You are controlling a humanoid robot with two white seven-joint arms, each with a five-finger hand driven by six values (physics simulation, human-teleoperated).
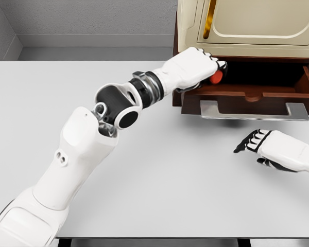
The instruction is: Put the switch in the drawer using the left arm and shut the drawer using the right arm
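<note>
On white table (159,170), grey walls behind, left hand (195,69) gripping red switch (217,77) over open drawer (250,95), right hand (278,149) relaxed.

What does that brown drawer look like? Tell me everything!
The dark reddish-brown wooden drawer is pulled open from the bottom of a cream-coloured cabinet. It has a flat silver metal handle across its front and looks dark inside. The white left hand reaches over its left corner, holding something small and red-orange just above the opening.

A pale grey table (159,175) carries a cream-and-brown cabinet (247,31) at its far right, its drawer (247,95) pulled open.
</note>
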